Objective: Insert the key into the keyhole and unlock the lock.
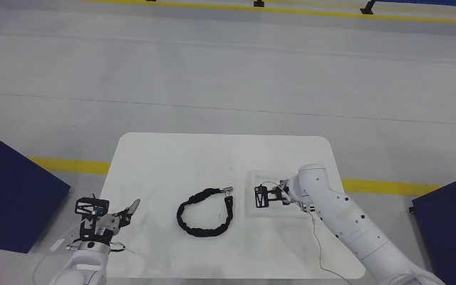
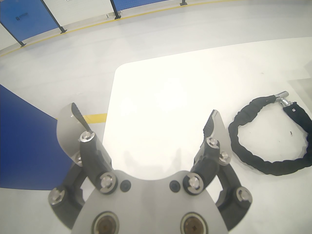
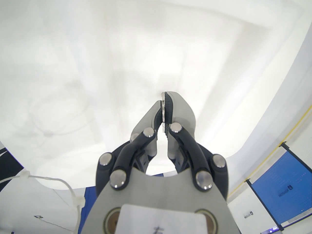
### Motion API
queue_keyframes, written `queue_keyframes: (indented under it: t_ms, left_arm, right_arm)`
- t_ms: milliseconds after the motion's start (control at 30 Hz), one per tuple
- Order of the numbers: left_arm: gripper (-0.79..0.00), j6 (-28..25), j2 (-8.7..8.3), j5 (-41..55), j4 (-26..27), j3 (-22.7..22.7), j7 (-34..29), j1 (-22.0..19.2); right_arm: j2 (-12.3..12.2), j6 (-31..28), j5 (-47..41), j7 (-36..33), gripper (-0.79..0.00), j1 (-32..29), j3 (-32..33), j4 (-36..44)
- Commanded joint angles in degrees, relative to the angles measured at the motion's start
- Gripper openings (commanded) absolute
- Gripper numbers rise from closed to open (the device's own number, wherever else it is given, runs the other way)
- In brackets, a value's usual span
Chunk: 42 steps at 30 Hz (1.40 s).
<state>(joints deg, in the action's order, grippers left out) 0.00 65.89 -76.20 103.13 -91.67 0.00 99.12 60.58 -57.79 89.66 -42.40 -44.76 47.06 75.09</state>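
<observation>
Lock sleeve [image 2: 246, 153]: black woven cloth, matt.
Lock head [image 2: 282, 99]: polished bright metal.
Table [image 2: 170, 86]: white, smooth, slight sheen.
My left gripper [image 2: 143, 109]: brushed metal fingers [image 2: 64, 132], black ribbed rubber pads [image 2: 78, 115].
Key [image 3: 162, 103], clamped in my right gripper [image 3: 163, 98]: thin bare metal.

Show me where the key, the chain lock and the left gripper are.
key [image 3: 162, 105]: right wrist view, its thin silver edge.
chain lock [image 1: 182, 216]: top view, black sleeve of the loop.
left gripper [image 2: 145, 113]: left wrist view, midway between its open fingertips.
</observation>
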Motion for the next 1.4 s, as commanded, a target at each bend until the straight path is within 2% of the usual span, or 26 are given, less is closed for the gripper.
queue_keyframes:
  t_ms: [0,167,233,500,533,567,600,667,1033,1133,1200,1300,1367]
  left_arm:
    - [0.000,0.00,0.00,0.00,0.00,0.00,0.00,0.00]
    - [0.000,0.00,0.00,0.00,0.00,0.00,0.00,0.00]
    - [0.000,0.00,0.00,0.00,0.00,0.00,0.00,0.00]
    - [0.000,0.00,0.00,0.00,0.00,0.00,0.00,0.00]
    - [0.000,0.00,0.00,0.00,0.00,0.00,0.00,0.00]
    - [0.000,0.00,0.00,0.00,0.00,0.00,0.00,0.00]
    - [0.000,0.00,0.00,0.00,0.00,0.00,0.00,0.00]
    - [0.000,0.00,0.00,0.00,0.00,0.00,0.00,0.00]
    - [0.000,0.00,0.00,0.00,0.00,0.00,0.00,0.00]
    - [0.000,0.00,0.00,0.00,0.00,0.00,0.00,0.00]
    - [0.000,0.00,0.00,0.00,0.00,0.00,0.00,0.00]
    - [0.000,0.00,0.00,0.00,0.00,0.00,0.00,0.00]
    - [0.000,0.00,0.00,0.00,0.00,0.00,0.00,0.00]
  right_arm:
    - [-0.46,-0.21,0.16,-0.38,-0.785,-1.15,0.57,0.67]
    - [-1.44,-0.21,0.51,-0.50,-0.785,-2.99,0.97,2.23]
    - [-1.66,0.00,-0.67,1.66,-0.785,-3.09,1.98,3.04]
    - [-1.79,1.36,0.03,1.85,-0.785,-3.36,2.64,3.93]
    - [-1.75,1.49,-0.35,2.54,-0.785,-3.74,2.51,3.66]
    - [-1.65,0.42,-4.43,4.20,-0.785,-4.04,3.13,2.32]
    - [-1.62,-0.21,-6.40,3.72,-0.785,-3.59,3.43,1.92]
    - [-1.65,0.74,-3.09,0.96,-0.785,-3.04,2.81,3.46]
    - [-2.21,0.52,-6.79,2.25,-0.785,-4.11,5.40,3.77]
    - [-2.63,1.40,-10.43,2.75,-0.785,-4.53,7.97,3.21]
    - [-2.96,2.93,-15.87,2.88,-0.785,-5.23,10.65,2.13]
    - [-3.52,7.16,-27.56,0.61,-0.785,-6.73,15.39,0.06]
    - [-4.06,9.81,-35.30,-3.32,-0.785,-7.64,18.37,-0.69]
